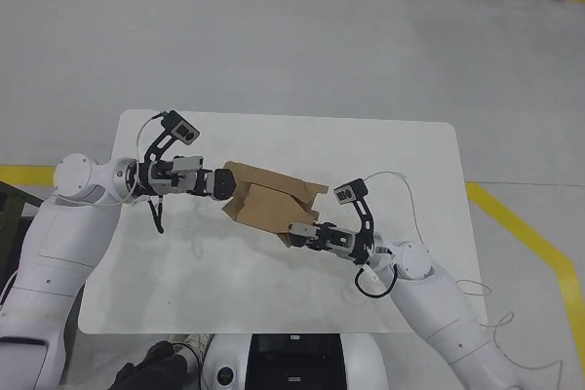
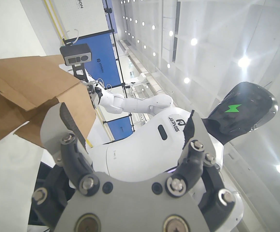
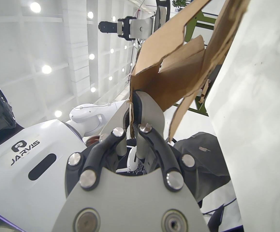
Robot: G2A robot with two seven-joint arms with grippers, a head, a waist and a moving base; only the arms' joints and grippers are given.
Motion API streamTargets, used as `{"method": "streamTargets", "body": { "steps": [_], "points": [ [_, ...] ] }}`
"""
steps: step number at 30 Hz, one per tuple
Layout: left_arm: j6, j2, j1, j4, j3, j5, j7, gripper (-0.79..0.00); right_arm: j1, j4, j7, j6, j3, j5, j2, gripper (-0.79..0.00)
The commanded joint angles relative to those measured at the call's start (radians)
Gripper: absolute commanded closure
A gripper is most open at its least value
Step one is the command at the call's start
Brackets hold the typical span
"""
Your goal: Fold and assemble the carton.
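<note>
Your top view looks straight down on the tabletop (image 1: 195, 283). Wrist cameras ride close behind the left hand (image 1: 222, 182), 9 o'clock of the carton (image 1: 273, 200), and the right hand (image 1: 296, 234), 5 o'clock, both tilted ceilingward. All three share that carton.

The middle of the table (image 1: 273, 292) was taken up by the carton (image 1: 273, 200). The left gripper (image 1: 226, 182) was spread against one end of it and the right gripper (image 1: 297, 234) was clamped on its near corner, so passage between the two arms was blocked. Room for a gripper was left along the table's far strip and over its near left part.
</note>
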Motion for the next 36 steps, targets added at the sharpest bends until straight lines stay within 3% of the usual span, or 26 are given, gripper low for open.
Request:
{"method": "streamTargets", "body": {
  "steps": [1, 23, 36],
  "points": [
    [0.005, -0.001, 0.006, -0.008, 0.002, 0.005, -0.004, -0.785, 0.001, -0.002, -0.010, -0.001, -0.006, -0.004, -0.002, 0.000],
    [0.019, -0.005, 0.034, 0.005, -0.007, 0.081, -0.058, -0.785, 0.014, -0.026, 0.005, 0.009, -0.034, 0.042, -0.018, 0.000],
    [0.037, -0.001, 0.051, -0.022, -0.015, 0.069, -0.067, -0.785, 0.015, -0.004, -0.040, -0.019, -0.025, -0.022, -0.020, 0.000]
  ]
}}
